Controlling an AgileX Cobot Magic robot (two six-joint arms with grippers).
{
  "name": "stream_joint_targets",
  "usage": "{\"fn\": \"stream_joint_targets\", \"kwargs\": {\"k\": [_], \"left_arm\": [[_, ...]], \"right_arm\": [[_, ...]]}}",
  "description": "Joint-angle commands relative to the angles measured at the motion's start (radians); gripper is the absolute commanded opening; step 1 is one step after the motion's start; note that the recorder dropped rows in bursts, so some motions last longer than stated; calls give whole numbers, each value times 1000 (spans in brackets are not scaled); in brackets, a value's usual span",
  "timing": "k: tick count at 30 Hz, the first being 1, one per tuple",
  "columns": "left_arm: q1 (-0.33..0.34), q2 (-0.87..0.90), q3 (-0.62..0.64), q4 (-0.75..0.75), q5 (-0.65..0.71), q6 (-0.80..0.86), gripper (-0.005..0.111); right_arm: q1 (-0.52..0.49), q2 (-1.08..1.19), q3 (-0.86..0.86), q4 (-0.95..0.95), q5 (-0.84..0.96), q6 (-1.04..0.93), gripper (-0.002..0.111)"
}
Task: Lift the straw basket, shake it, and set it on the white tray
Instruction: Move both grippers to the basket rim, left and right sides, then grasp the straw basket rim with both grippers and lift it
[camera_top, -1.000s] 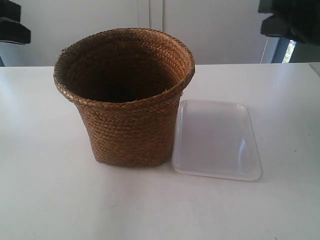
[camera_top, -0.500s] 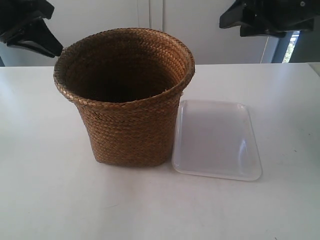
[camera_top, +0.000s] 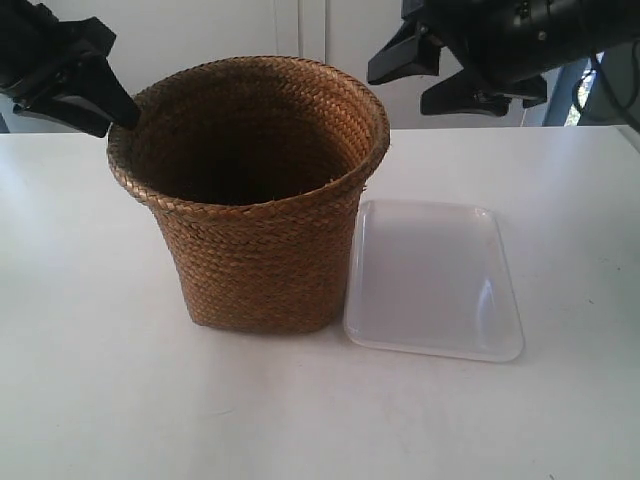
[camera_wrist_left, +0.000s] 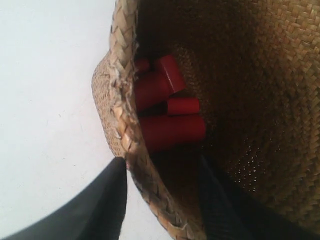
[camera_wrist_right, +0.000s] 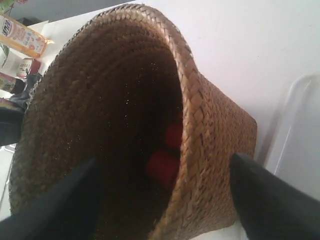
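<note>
The straw basket (camera_top: 250, 200) stands upright on the white table, with the white tray (camera_top: 435, 280) lying flat against its base on one side. Several red cylinders (camera_wrist_left: 170, 115) lie at the bottom of the basket, also showing as red shapes (camera_wrist_right: 162, 167) in the right wrist view. My left gripper (camera_wrist_left: 162, 165) is open and straddles the rim, one finger (camera_wrist_left: 100, 205) outside and one inside. It is the gripper (camera_top: 115, 110) at the rim side away from the tray. My right gripper (camera_wrist_right: 164, 159) is open astride the tray-side rim, hanging above it (camera_top: 398, 90).
The white table (camera_top: 100, 400) spreads wide in front of and beside the basket. A tray edge (camera_wrist_right: 300, 130) shows beyond the basket wall in the right wrist view. Bottles and cans (camera_wrist_right: 20, 32) stand far off behind the basket.
Both arms have come down and inward from the upper corners toward the basket's rim. Basket and tray have not moved.
</note>
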Motion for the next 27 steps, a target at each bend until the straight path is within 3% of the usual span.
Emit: {"fn": "stream_joint_targets", "kwargs": {"k": [1,17,27], "left_arm": [[3,14,-7,-16,20,-8,50],[-11,119,-7,-43,2,-6,50],[-46,171,-7,-34,-21,-4,50]], "right_arm": [[32,28,-5,6,-61,-14,68],[32,179,-5,-34,-100,17,71],[93,228,-55,-71,-130,69,71]]}}
